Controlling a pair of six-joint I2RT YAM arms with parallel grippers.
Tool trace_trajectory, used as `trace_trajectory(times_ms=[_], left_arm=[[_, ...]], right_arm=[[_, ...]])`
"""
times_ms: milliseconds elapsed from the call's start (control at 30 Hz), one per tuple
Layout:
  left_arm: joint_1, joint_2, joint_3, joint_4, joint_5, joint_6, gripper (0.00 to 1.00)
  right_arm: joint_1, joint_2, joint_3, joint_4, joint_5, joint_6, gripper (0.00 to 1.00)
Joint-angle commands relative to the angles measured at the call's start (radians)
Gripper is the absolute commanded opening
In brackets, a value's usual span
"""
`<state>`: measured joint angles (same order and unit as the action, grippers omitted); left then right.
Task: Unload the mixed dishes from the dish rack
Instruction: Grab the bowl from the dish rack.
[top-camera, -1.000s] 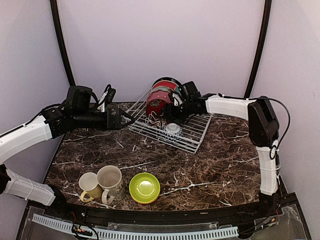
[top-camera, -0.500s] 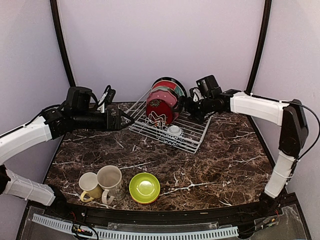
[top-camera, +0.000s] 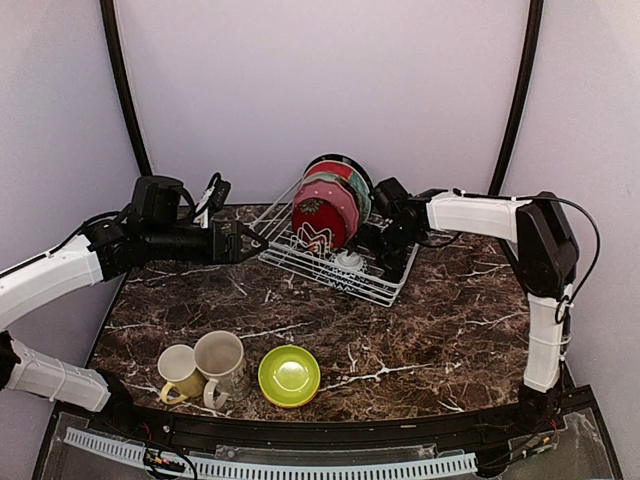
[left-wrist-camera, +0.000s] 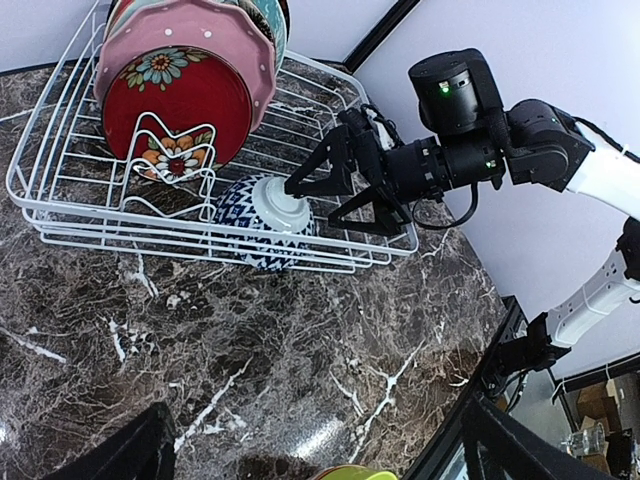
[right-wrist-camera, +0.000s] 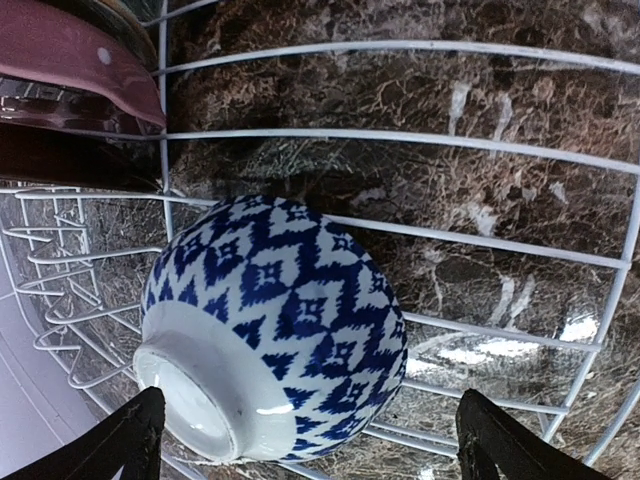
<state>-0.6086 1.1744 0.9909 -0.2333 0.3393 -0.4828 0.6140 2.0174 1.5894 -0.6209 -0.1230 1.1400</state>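
Dark marble tabletop (top-camera: 430, 340) carries the white wire dish rack (top-camera: 385, 290) toward the back wall. A yellow mug (top-camera: 180, 372), a beige mug (top-camera: 222, 362) and a lime bowl (top-camera: 289, 375) stand together by the near edge, already out of the rack.

Left in the rack are a red plate (left-wrist-camera: 178, 105) and a pink plate (left-wrist-camera: 190, 35) standing on edge between the prongs. A blue-and-white patterned bowl (right-wrist-camera: 290, 320) lies tipped over on the wires in front of them.

The right hand (left-wrist-camera: 312, 205) is inside the rack with its fingers (right-wrist-camera: 125, 440) spread wide and nothing between them. The bowl lies straight ahead of it and slightly below, roughly centred in the gap. The white foot ring faces off to the lower left in the right wrist view and the mouth points the other way, so the bowl's axis runs largely across the line of reach. In the left wrist view one fingertip sits at the foot ring; whether it touches I cannot tell.

The left hand (top-camera: 245, 241) hovers outside the rack, well apart from the bowl, spread and empty too.

The right hand is plainly the nearer one, and the bowl looks like its next pick. A closing grip would probably have to take the rounded wall just beyond the foot, where glazed ceramic could slip.
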Motion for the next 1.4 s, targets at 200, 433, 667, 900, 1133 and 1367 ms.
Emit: trace_trajectory(times_ms=[200, 433, 667, 900, 1133, 1367], left_arm=[[0.001, -0.021, -0.014, 0.014, 0.010, 0.001, 0.99], [0.001, -0.016, -0.012, 0.018, 0.015, -0.003, 0.99], [0.001, -0.013, -0.010, 0.019, 0.017, -0.008, 0.99], [0.001, -0.006, -0.010, 0.022, 0.017, -0.012, 0.99], [0.001, -0.005, -0.008, 0.023, 0.021, -0.015, 0.99], [0.001, -0.003, -0.003, 0.018, 0.017, -0.011, 0.99]], right_arm=[[-0.026, 0.041, -0.042, 0.129, -0.111, 0.067, 0.99], [-0.039, 0.059, -0.118, 0.232, -0.149, 0.081, 0.99], [-0.046, 0.037, -0.211, 0.472, -0.229, 0.057, 0.98], [-0.049, -0.039, -0.316, 0.675, -0.227, 0.053, 0.91], [-0.052, -0.050, -0.368, 0.757, -0.241, 0.077, 0.69], [-0.054, -0.081, -0.396, 0.773, -0.233, 0.072, 0.56]])
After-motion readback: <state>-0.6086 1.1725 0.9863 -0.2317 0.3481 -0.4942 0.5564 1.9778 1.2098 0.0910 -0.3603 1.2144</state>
